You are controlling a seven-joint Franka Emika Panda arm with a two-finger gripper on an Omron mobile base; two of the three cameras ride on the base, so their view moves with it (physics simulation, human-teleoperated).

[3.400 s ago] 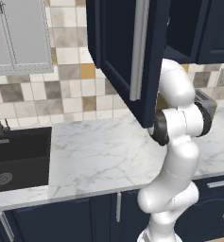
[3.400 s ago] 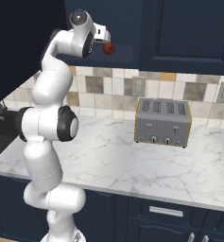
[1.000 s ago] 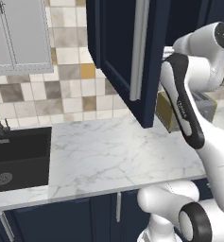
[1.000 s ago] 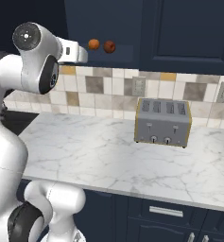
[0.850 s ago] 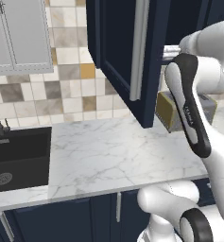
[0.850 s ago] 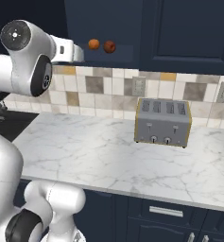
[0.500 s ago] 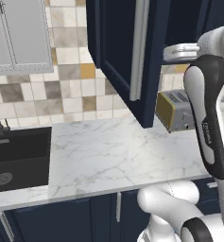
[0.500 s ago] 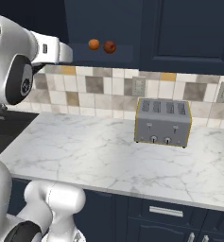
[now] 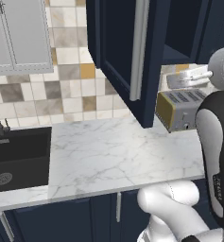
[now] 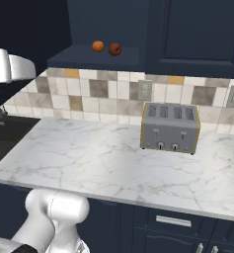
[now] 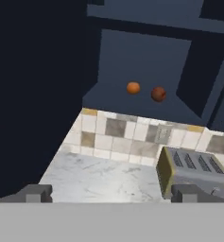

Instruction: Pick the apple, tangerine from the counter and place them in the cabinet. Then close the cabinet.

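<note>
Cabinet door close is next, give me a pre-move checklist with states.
1. apple on the cabinet shelf: ok.
2. tangerine on the shelf beside it, apart: ok.
3. gripper open, nothing held: ok.
4. Gripper backed out of the cabinet opening: ok.
5. cabinet door closed: not ok, it stands open.
6. door handle free to reach: ok.
</note>
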